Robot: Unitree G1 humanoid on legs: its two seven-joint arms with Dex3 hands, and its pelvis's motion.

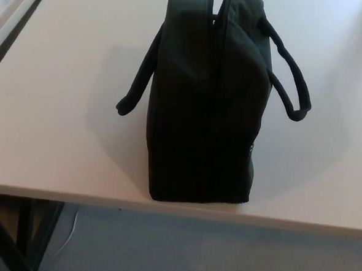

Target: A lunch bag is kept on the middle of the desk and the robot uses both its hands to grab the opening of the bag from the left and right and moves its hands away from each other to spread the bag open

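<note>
Only a fingertip of the robot's right hand shows, at the bottom right corner, so nothing can be told of how far the fingers are spread or of any hold on anything. The lunch bag [204, 100] stands in the middle of the desk [59, 122], its near end close to the desk's edge at 6 o'clock. It is black soft cloth, boxy, with an open zip running along its top from 12 to 6 o'clock. One looped strap [138, 87] hangs out at 9 o'clock, another strap [289, 80] at 3 o'clock. The desk is smooth and pale; grey floor [192, 250] lies below.
</note>
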